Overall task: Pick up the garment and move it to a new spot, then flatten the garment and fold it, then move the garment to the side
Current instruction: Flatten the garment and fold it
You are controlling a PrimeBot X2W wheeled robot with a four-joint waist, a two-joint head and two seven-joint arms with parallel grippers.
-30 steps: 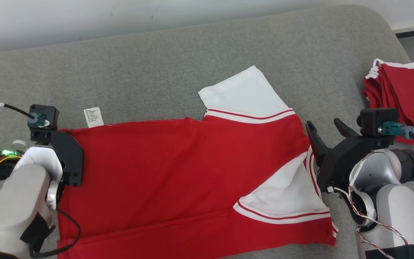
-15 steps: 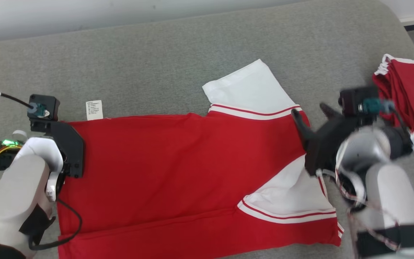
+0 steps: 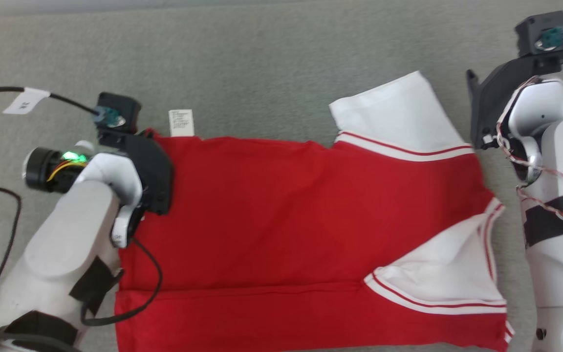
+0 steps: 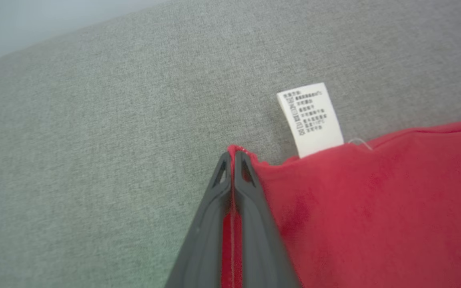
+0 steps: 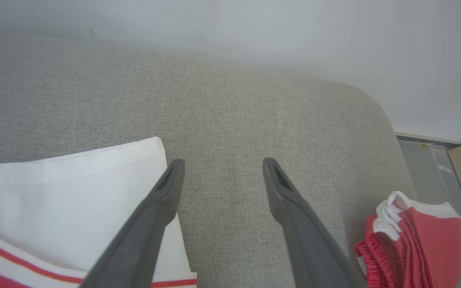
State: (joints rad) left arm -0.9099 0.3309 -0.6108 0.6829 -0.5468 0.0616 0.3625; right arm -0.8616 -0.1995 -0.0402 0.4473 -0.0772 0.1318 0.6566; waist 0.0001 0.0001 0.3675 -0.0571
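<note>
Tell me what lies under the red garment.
Grey upholstery shows around the red garment, so it lies on that. A white care label pokes out at its edge. Anything beneath the cloth is covered.

garment (image 3: 281, 210): red body; white sleeves, each with a thin red stripe near where it meets the red
tag (image 3: 181, 122): white, small dark print, upper left of the head view
surface (image 3: 271, 63): grey, finely flecked weave
pile (image 5: 414, 236): red with white trim, lower right of the right wrist view
left hand (image 4: 233, 154): dark grey fingers
right hand (image 5: 223, 161): dark grey fingers
forearms (image 3: 61, 244): white, black bands
wall (image 5: 254, 32): pale grey
</note>
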